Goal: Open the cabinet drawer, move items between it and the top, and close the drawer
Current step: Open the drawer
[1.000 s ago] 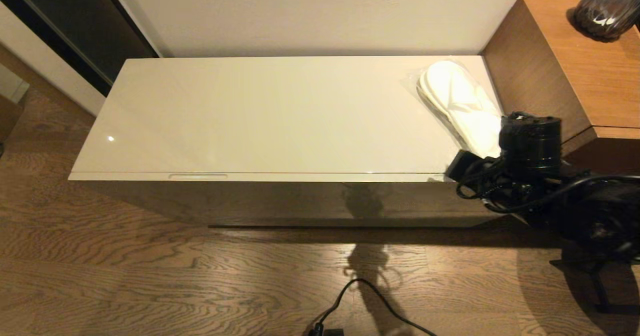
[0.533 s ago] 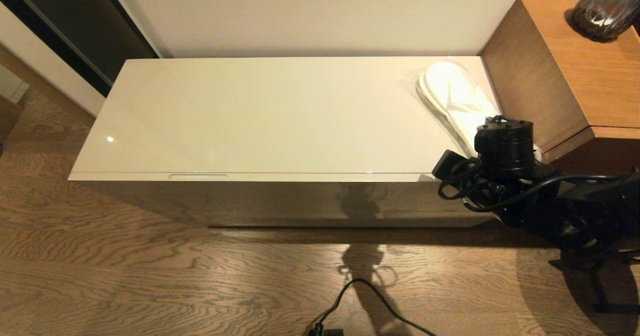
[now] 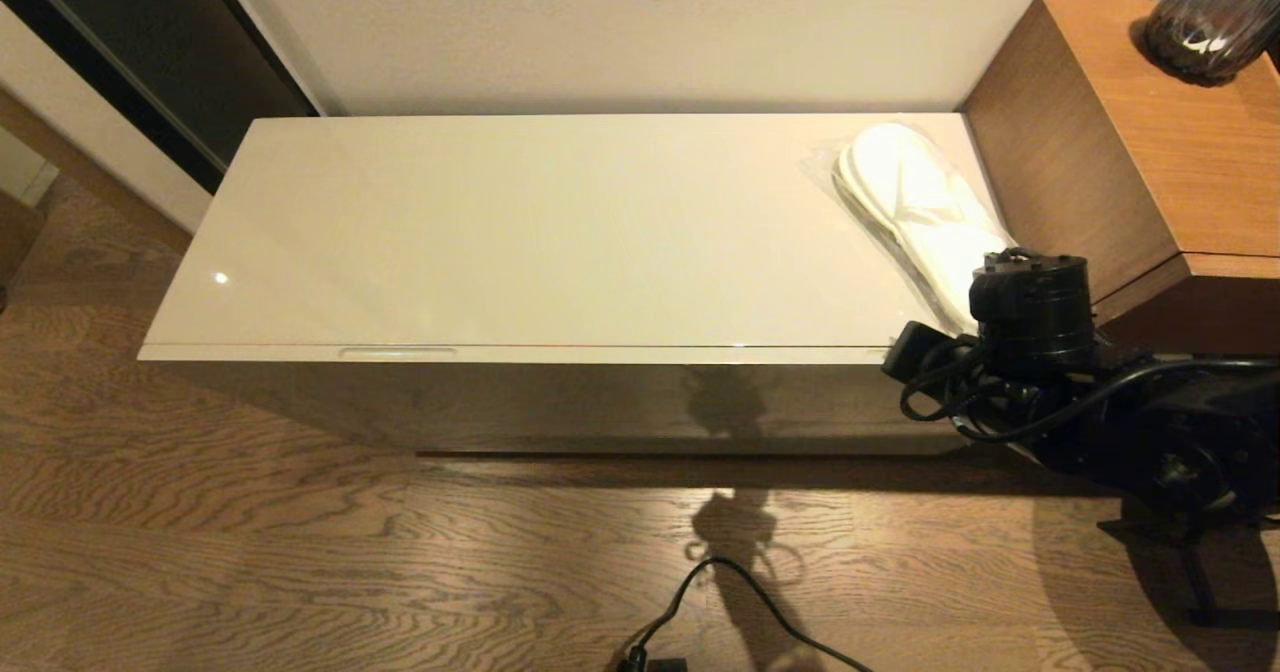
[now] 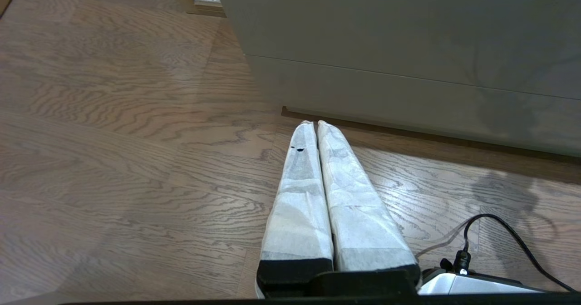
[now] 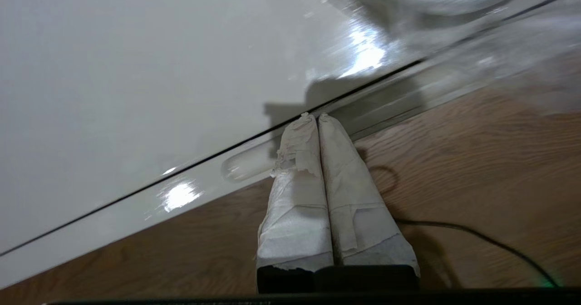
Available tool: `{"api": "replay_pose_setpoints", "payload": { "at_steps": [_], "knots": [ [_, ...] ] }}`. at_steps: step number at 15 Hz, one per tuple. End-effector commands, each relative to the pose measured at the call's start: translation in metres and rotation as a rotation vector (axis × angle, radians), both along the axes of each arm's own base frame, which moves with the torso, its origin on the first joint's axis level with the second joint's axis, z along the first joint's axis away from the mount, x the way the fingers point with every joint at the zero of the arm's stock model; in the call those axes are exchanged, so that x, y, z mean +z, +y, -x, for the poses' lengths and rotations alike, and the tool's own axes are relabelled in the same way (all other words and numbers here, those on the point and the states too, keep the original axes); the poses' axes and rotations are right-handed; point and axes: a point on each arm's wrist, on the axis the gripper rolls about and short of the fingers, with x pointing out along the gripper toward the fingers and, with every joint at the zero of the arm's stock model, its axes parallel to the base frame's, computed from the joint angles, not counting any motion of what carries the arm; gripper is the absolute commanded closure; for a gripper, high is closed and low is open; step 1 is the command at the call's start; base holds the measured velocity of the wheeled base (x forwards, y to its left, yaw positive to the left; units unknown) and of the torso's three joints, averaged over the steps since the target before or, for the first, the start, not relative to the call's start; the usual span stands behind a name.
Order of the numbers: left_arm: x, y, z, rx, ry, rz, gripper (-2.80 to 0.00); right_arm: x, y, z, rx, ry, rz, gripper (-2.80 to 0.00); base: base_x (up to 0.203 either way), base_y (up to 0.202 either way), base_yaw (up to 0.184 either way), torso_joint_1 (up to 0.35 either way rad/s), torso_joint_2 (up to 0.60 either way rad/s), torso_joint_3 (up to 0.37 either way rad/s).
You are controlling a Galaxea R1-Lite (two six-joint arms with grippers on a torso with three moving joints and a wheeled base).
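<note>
The cabinet drawer point(image 3: 560, 402) is closed under the top point(image 3: 520, 232), and its left handle slot point(image 3: 397, 353) shows on the front edge. The slippers in clear plastic point(image 3: 915, 202) lie at the right end of the top. My right arm's wrist point(image 3: 1030, 307) hangs over the front right corner and hides its fingers in the head view. In the right wrist view the right gripper point(image 5: 314, 116) is shut and empty, with its tips at the seam above the drawer's edge point(image 5: 136, 212), beside the right handle slot point(image 5: 247, 165). The left gripper point(image 4: 313, 123) is shut and empty, low over the floor before the cabinet front point(image 4: 408, 32). No tape roll is visible.
A taller brown wooden unit point(image 3: 1150, 122) with a dark vase point(image 3: 1215, 17) stands against the cabinet's right end. A black cable point(image 3: 720, 602) lies on the wooden floor in front. The wall runs behind the cabinet.
My right wrist swung left along the front right corner, then came partly back right and a little lower. The drawer and slippers have not moved.
</note>
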Motion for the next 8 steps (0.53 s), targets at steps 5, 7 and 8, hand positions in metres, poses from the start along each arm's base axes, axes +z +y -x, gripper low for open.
{"api": "replay_pose_setpoints", "payload": {
  "at_steps": [5, 7, 8],
  "knots": [
    [-0.001, -0.001, 0.003, 0.001, -0.037, -0.007, 0.00, -0.025, -0.016, 0.010, 0.027, 0.105, -0.009, 0.00, 0.000, 0.000, 0.000, 0.000, 0.00, 0.000],
    [-0.001, -0.001, 0.003, 0.002, -0.037, -0.007, 0.00, -0.042, -0.017, 0.015, 0.054, 0.171, -0.020, 0.00, 0.000, 0.000, 0.000, 0.000, 0.00, 0.000],
    [-0.001, -0.001, 0.003, 0.001, -0.037, -0.007, 0.00, -0.049, -0.016, 0.016, 0.051, 0.200, -0.034, 0.00, 0.000, 0.000, 0.000, 0.000, 0.00, 0.000]
  ]
}}
